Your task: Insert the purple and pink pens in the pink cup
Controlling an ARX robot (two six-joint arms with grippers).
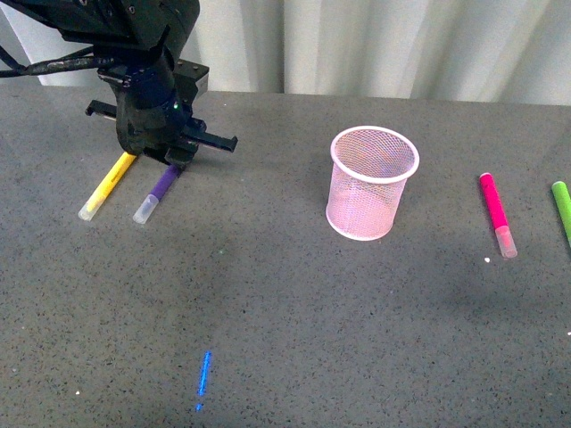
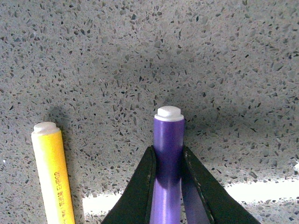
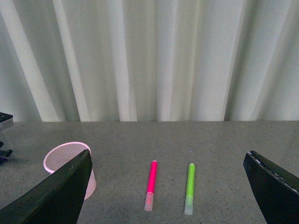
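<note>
My left gripper [image 1: 169,160] is down at the far left of the table, shut on the purple pen [image 1: 156,193], which lies flat with its clear cap toward me. In the left wrist view both black fingers [image 2: 142,186] press against the purple pen [image 2: 168,154]. The pink cup [image 1: 370,183] stands upright mid-table with nothing visible inside. The pink pen [image 1: 495,212] lies to the cup's right. My right gripper [image 3: 168,186] hangs open above the table, the pink pen [image 3: 151,184] and the pink cup [image 3: 70,168] ahead of it.
A yellow pen [image 1: 107,185] lies just left of the purple one, almost parallel. A green pen [image 1: 562,209] lies at the right edge, beside the pink pen. A white curtain [image 1: 375,45] hangs behind the table. A small blue mark [image 1: 204,374] sits near the front.
</note>
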